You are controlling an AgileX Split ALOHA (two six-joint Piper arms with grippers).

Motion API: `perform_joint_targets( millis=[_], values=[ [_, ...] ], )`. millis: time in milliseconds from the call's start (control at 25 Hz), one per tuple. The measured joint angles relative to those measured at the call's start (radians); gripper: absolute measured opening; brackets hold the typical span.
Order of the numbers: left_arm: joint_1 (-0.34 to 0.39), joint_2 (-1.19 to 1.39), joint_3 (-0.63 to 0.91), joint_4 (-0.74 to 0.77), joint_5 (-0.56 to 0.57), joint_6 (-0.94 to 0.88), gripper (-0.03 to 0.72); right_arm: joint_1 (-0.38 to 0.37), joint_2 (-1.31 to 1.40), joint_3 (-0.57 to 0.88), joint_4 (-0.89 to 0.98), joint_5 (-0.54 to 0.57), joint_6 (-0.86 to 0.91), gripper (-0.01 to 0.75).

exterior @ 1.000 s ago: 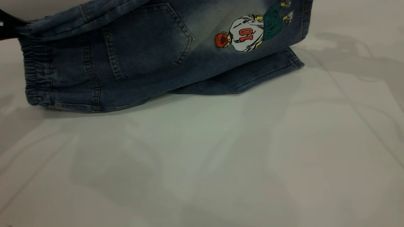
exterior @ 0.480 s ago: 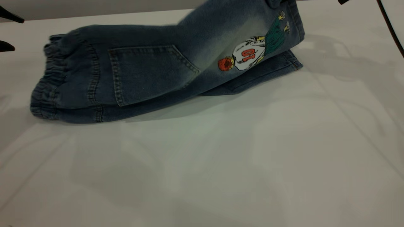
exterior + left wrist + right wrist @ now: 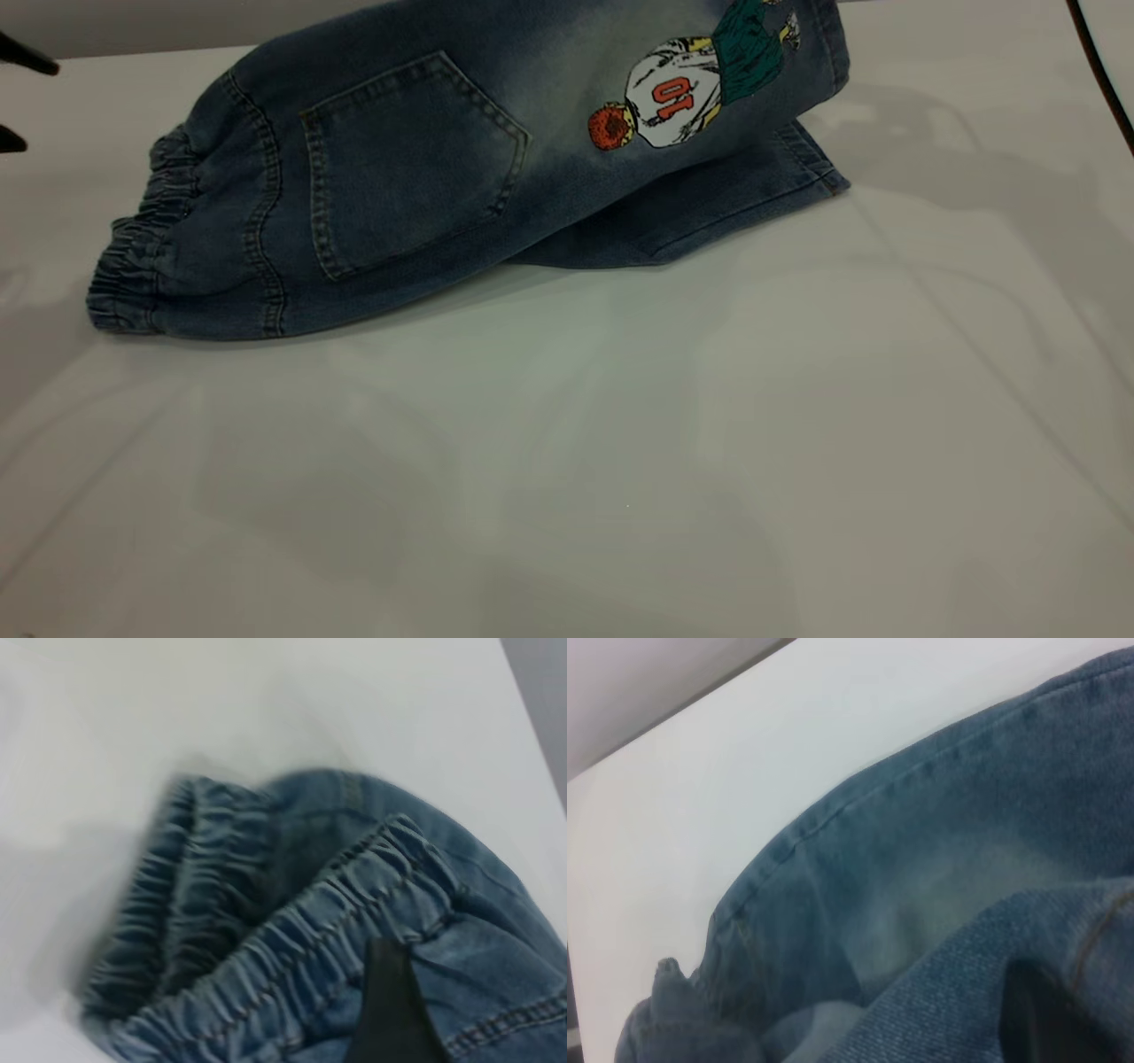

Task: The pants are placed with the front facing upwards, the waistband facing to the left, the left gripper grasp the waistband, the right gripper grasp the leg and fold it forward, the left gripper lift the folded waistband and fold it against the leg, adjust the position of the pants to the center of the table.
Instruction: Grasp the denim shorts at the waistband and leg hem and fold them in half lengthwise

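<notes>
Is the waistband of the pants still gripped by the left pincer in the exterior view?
No, the waistband lies free on the table, apart from the open left pincer.

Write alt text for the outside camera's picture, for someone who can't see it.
Short blue denim pants lie folded on a white table, elastic waistband at left, one leg lifted at the upper right showing a cartoon basketball player. Two black fingertips of the left gripper poke in at the left edge.

The white table (image 3: 620,461) carries the folded blue pants (image 3: 399,186) near its far edge

Plain grey wall (image 3: 177,22) behind, soft shadows, dark cable (image 3: 1103,80) at right
</notes>
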Motion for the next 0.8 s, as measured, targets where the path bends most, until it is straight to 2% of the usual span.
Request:
perform_joint_targets(
  millis=[120,520,800],
  values=[
    [0.000,0.000,0.000,0.000,-0.002,-0.001,0.414,0.009,0.014,-0.009,0.001,-0.023,0.034,0.026],
    [0.000,-0.001,-0.020,0.000,0.033,-0.001,0.414,0.011,0.152,-0.134,-0.002,-0.003,0.150,0.026],
    [0.000,-0.001,-0.020,0.000,0.058,0.020,0.414,0.010,0.179,-0.169,-0.010,-0.037,0.156,0.026]
  ],
)
